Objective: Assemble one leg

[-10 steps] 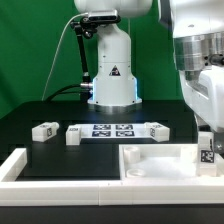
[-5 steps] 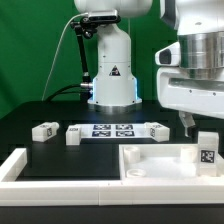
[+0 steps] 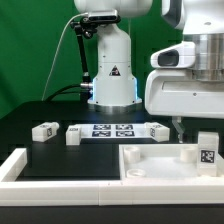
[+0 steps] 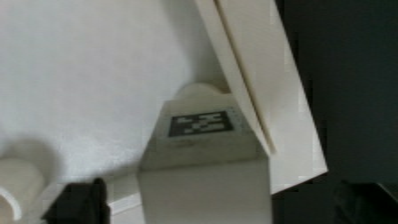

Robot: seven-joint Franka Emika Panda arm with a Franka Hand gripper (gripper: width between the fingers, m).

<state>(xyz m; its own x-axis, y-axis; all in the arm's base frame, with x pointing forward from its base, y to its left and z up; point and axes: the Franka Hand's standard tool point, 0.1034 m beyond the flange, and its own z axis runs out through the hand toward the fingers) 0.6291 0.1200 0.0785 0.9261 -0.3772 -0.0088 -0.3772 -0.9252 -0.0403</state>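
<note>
One leg (image 3: pixel 206 150), a small white block with a code tag, stands upright on the right corner of the large white panel (image 3: pixel 150 160). My gripper (image 3: pixel 181 126) hangs just to the exterior view's left of it, not touching it, open and empty. In the wrist view the same leg (image 4: pixel 201 123) shows its tag next to the panel's raised rim (image 4: pixel 267 90), and my gripper (image 4: pixel 214 205) has its dark fingers (image 4: pixel 71 205) spread wide apart. Three more legs lie on the black table: two at the left (image 3: pixel 43 131) (image 3: pixel 73 134) and one right of centre (image 3: pixel 155 130).
The marker board (image 3: pixel 113 130) lies between the loose legs. The robot's white base (image 3: pixel 112 70) stands behind it. A white rim piece (image 3: pixel 20 165) runs along the front left. A green backdrop closes off the rear.
My gripper has turned almost in place beside the upright leg, staying open. The leg stays standing on the panel.
</note>
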